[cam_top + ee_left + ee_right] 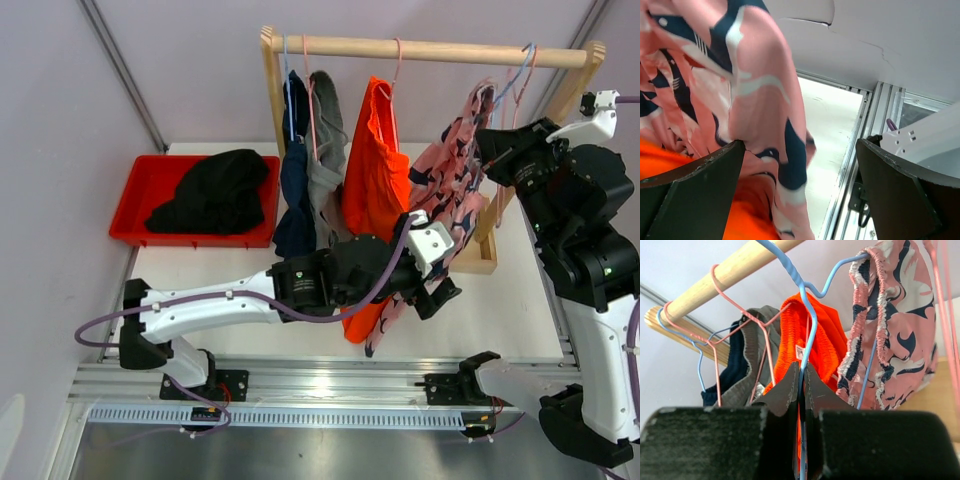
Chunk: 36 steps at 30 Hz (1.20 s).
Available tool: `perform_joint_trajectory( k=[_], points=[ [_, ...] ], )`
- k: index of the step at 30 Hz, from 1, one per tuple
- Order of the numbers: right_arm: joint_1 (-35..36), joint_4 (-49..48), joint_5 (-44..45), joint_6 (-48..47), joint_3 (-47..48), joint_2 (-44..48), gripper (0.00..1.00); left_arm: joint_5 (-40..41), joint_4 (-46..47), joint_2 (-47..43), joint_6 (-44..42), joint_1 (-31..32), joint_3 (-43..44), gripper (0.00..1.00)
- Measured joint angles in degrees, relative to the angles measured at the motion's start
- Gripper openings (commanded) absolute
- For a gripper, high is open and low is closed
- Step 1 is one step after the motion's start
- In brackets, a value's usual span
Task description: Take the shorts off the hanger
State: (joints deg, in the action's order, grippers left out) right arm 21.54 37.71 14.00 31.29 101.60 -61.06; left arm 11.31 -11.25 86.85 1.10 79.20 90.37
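The pink shorts with navy pattern [455, 175] hang on a blue wire hanger [515, 78] at the right of the wooden rail [430, 49]. My right gripper [498, 148] is shut on that hanger's wire [809, 310], seen in the right wrist view [801, 377]. My left gripper [428, 292] is open at the pink shorts' lower hem; the cloth [760, 115] hangs between the jaws, close to the left finger [695, 190]. Orange shorts [375, 165], grey shorts [326, 150] and navy shorts [295, 190] hang further left. Black shorts [215, 190] lie in the red tray [135, 205].
The wooden rack's right post and foot [480, 255] stand just beyond the pink shorts. Pink wire hangers [760, 335] carry the orange and grey shorts. The aluminium rail [330, 385] and arm bases run along the near edge.
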Motion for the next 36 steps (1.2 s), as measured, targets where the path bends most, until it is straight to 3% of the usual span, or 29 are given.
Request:
perform_joint_trajectory(
  k=[6,7,9,10,11,12,13,18,23,31,36],
  points=[
    [0.00,2.34,1.05,-0.24,-0.07,1.97,0.00,1.16,1.84,2.82,-0.09,0.20,3.93,0.96],
    [0.00,2.54,1.18,-0.24,-0.07,2.27,0.00,1.81,2.40,2.97,-0.09,0.20,4.28,0.80],
    [0.00,2.97,1.22,-0.24,-0.13,2.91,0.00,3.13,3.98,3.08,0.07,0.20,4.52,0.58],
    [0.00,3.21,1.22,-0.22,-0.17,3.23,0.00,3.67,4.70,3.15,-0.26,0.20,4.52,0.36],
    [0.00,3.34,1.20,-0.22,-0.28,3.48,0.00,4.07,5.38,3.26,-0.46,0.17,4.50,0.28],
    [0.00,3.43,1.20,-0.15,-0.50,3.78,0.00,4.33,6.10,3.39,-1.01,0.20,4.48,0.11],
    [0.00,3.41,1.25,0.00,-0.79,4.04,0.00,4.42,6.56,3.52,-1.09,0.20,4.48,0.01],
    [0.00,3.67,1.42,0.04,-1.51,4.07,0.00,4.48,9.09,3.76,-1.05,0.79,2.21,0.00],
    [-0.02,4.90,1.64,-0.52,-1.66,2.80,0.00,6.16,12.41,0.20,0.20,2.67,-6.49,0.00],
    [-2.38,7.10,-0.96,-0.96,-1.31,0.39,0.00,14.23,16.35,-11.50,4.22,15.61,-24.22,0.00],
    [-3.61,8.41,-3.30,-0.55,-1.31,0.94,0.00,16.98,16.68,-10.73,7.32,16.65,-28.30,0.00]
  ],
)
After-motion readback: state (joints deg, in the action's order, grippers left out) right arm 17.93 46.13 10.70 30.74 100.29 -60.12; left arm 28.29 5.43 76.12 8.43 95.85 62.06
